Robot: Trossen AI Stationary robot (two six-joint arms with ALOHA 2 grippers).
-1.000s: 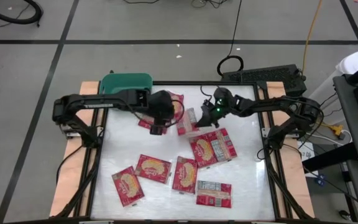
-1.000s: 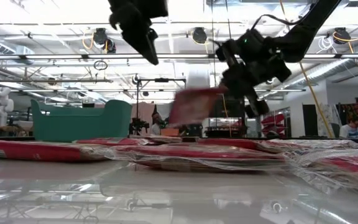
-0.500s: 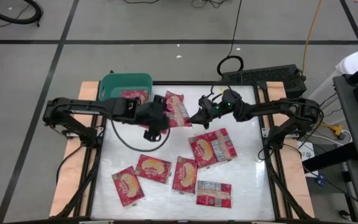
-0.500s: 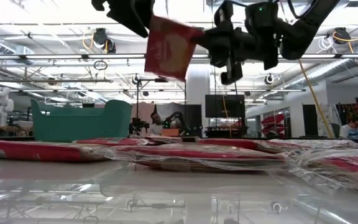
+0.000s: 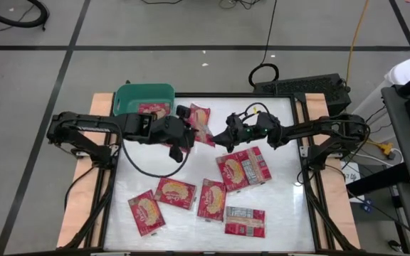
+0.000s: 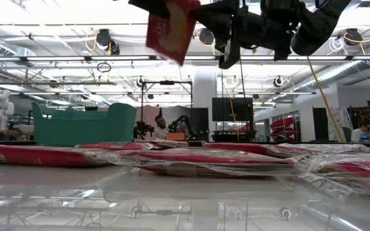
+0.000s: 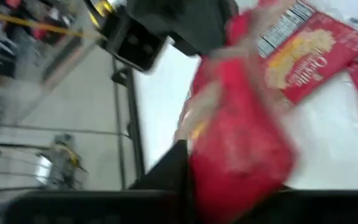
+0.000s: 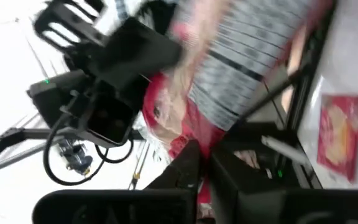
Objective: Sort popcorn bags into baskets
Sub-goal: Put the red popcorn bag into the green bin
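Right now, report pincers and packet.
Both pincers meet mid-table, raised. Right pincer starting to open on red packet. Left pincer beside it, grip unclear. Green bin holds one packet.

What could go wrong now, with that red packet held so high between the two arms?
1. The raised popcorn bag sits between the left tool and the right tool, which are very close; the arms might bump, or tug and tear it.
2. If either grip slips, the bag could drop onto the packets on the table rather than into the teal basket.
3. The basket sits at the table's far corner, already holding one packet; a loose release could miss it.
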